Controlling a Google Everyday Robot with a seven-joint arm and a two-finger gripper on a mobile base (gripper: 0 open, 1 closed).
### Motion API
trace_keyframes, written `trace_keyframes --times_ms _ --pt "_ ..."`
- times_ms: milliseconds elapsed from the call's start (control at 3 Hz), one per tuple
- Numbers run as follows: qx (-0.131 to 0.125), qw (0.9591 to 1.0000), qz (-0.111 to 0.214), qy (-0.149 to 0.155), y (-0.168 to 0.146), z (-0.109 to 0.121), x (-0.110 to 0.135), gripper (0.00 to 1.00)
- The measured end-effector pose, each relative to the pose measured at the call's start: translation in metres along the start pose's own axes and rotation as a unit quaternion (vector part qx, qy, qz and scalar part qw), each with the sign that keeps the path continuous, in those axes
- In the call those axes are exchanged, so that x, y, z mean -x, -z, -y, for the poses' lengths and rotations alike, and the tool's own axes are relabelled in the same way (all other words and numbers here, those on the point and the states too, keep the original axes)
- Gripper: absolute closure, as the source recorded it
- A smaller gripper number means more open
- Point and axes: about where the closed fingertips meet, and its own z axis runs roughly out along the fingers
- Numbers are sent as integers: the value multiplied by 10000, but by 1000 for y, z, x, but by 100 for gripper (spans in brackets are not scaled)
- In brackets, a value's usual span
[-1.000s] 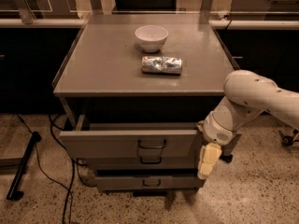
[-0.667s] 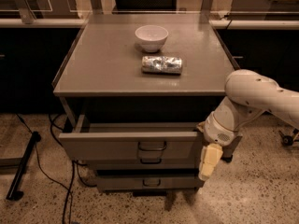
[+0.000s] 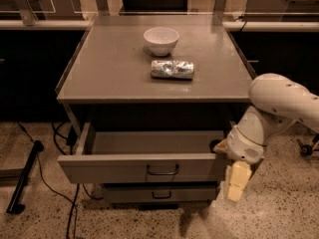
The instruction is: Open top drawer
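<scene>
Under the cabinet top [image 3: 114, 68], one top drawer [image 3: 114, 167] stands pulled out, with one lower drawer [image 3: 134, 193] shut beneath it. One gripper [image 3: 234, 183] hangs just beside the top drawer's right end, pointing down; it is open and holds nothing. The white arm [image 3: 279, 103] hides that corner. On top sit one bowl [image 3: 161, 40] and one silver packet [image 3: 172, 69].

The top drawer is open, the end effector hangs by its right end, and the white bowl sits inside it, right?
No: the camera view shows the white bowl on the cabinet top, not inside the top drawer. The end effector is by its right end.
</scene>
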Motion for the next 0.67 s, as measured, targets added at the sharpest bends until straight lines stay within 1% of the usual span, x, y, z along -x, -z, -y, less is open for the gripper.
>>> trace_keyframes --times_ms 333,667 --pt "194 9998 -65 8 0 -9 -2 0" --pt "194 9998 -65 8 0 -9 -2 0"
